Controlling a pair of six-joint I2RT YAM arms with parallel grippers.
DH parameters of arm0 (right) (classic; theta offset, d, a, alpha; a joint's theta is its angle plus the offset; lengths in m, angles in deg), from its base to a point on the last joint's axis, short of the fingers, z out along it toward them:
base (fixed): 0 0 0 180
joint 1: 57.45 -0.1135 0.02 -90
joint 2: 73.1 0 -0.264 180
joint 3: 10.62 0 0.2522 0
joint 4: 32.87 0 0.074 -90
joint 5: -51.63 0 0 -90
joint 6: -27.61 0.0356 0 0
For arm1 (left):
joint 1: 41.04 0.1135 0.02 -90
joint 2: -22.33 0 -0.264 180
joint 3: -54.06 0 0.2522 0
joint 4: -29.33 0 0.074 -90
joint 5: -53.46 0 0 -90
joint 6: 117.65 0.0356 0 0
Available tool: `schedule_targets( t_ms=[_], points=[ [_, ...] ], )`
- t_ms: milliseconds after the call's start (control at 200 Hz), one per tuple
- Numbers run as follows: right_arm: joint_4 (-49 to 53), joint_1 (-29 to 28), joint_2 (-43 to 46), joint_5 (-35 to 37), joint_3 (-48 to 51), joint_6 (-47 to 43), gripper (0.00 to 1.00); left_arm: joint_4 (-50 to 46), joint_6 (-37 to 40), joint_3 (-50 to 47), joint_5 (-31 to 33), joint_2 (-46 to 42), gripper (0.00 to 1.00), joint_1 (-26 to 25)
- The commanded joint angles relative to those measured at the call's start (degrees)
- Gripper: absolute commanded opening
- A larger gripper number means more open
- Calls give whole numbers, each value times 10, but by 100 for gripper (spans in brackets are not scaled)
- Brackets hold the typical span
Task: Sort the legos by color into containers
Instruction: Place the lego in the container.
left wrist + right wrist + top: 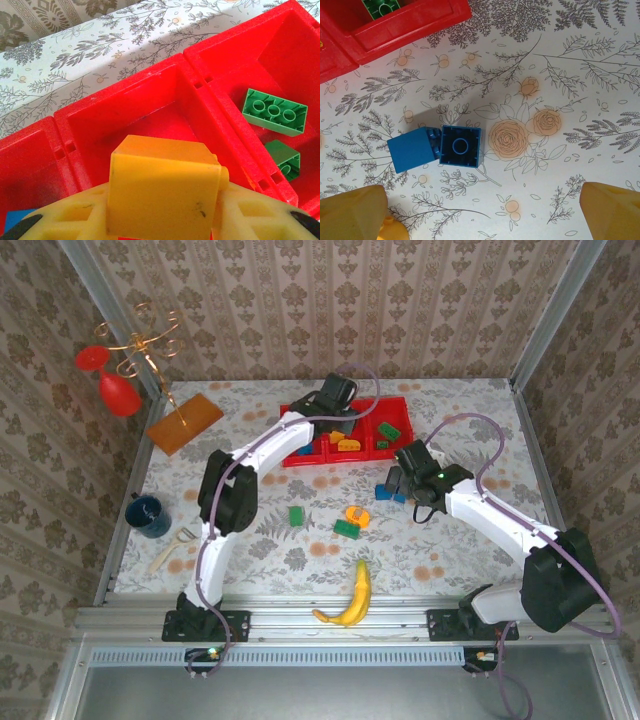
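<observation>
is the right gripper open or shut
Open: the right gripper holds nothing; its fingers stand wide apart above two blue bricks.

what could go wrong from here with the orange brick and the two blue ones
1. The left gripper holds the orange brick over the middle compartment, with green bricks next door; released off-centre, it might bounce in with them.
2. The two blue bricks touch under the open right gripper; closing may grab both or knock one away.
</observation>
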Motion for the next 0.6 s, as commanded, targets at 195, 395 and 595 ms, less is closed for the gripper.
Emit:
schedule_targets(
  t_ms=[195,395,595],
  points=[
    [24,-4,-1,24,-17,8,100,-37,27,52,3,33,45,6],
    [26,-4,8,28,-13,6,100,-39,37,58,12,36,48,7],
    [33,-4,13,36,-14,4,100,-44,35,68,10,41,57,7]
  ],
)
